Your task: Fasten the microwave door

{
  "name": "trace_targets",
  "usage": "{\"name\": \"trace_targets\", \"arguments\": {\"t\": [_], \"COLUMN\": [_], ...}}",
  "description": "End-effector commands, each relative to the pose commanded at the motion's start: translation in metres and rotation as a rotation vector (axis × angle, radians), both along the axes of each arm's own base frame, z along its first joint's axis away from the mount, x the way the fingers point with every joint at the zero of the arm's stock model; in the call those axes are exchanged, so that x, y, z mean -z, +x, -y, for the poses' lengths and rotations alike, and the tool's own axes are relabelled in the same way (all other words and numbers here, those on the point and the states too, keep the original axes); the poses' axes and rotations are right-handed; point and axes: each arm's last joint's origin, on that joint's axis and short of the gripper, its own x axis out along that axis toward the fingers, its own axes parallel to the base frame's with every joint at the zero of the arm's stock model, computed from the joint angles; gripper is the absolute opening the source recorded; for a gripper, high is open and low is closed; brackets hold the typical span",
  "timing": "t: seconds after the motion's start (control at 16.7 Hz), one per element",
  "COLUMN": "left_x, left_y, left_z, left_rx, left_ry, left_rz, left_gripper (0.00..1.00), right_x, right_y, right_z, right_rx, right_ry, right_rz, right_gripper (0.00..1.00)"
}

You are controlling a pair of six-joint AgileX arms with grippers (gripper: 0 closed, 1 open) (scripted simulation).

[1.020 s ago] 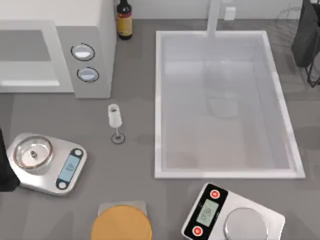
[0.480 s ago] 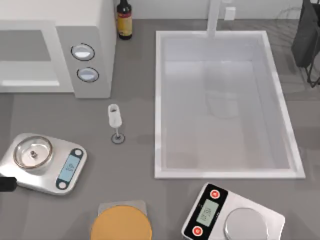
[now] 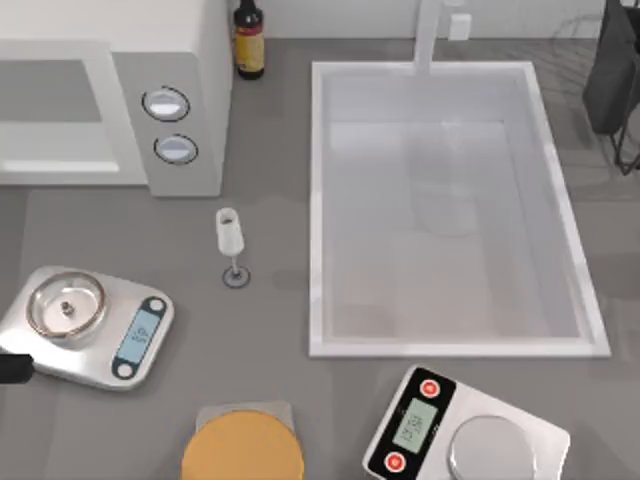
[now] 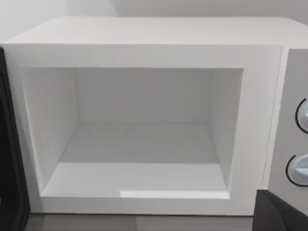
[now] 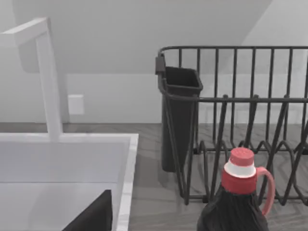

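Where the desk (image 3: 270, 330) meets the back wall at the top view's far left stands one microwave (image 3: 120, 40), long axis running left to right, open front facing the near edge

- Left wrist view looks straight into the bare white cavity; microwave door (image 4: 8, 159) seems to be the dark panel standing edge-on beside the opening, swung wide, not fastened
- Control strip at the microwave's right end: two dials (image 3: 165, 104), one above the other
- Left hand (image 4: 281, 211): a dark piece shows in front of the control strip, close to the microwave; spread or pressed together, cannot tell
- Silver scales: two. One (image 3: 90, 325) near the left edge carries a shallow round dish; the other (image 3: 465, 435) sits at the near edge right of centre, with a black panel
- One orange disc (image 3: 242, 450) on a grey slab at the near edge
- One wine glass (image 3: 231, 240) upright, between microwave and sink
- One dark bottle (image 3: 249, 40) just beside the microwave's right wall
- One white sink (image 3: 320, 200), long axis running front to back, one tap (image 3: 428, 35) at its far rim
- One black dish rack (image 5: 240, 101) right of the sink, caddy hung on it; one red-capped jug (image 5: 238, 197) close to the camera
- Right hand (image 5: 94, 214): dark wedge over the sink rim, parked; state cannot tell
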Motion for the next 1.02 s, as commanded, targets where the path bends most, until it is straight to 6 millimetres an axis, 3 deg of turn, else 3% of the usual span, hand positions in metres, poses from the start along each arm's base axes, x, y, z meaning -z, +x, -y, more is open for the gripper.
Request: {"name": "trace_targets", "arguments": {"t": [0.42,1.02], "left_x": [0.001,0.017], "left_y": [0.001,0.019], "left_z": [0.0,0.007], "left_rx": [0.0,0.0], "left_ry": [0.0,0.0], "left_rz": [-0.004,0.003], "left_gripper": [0.0,0.0], "right_x": [0.0,0.0], "right_y": [0.0,0.0], "right_z": [0.0,0.0], "right_rx": [0.0,0.0], "right_ry": [0.0,0.0], "right_rz": [0.0,0.0], "right_gripper": [1.0,1.0]}}
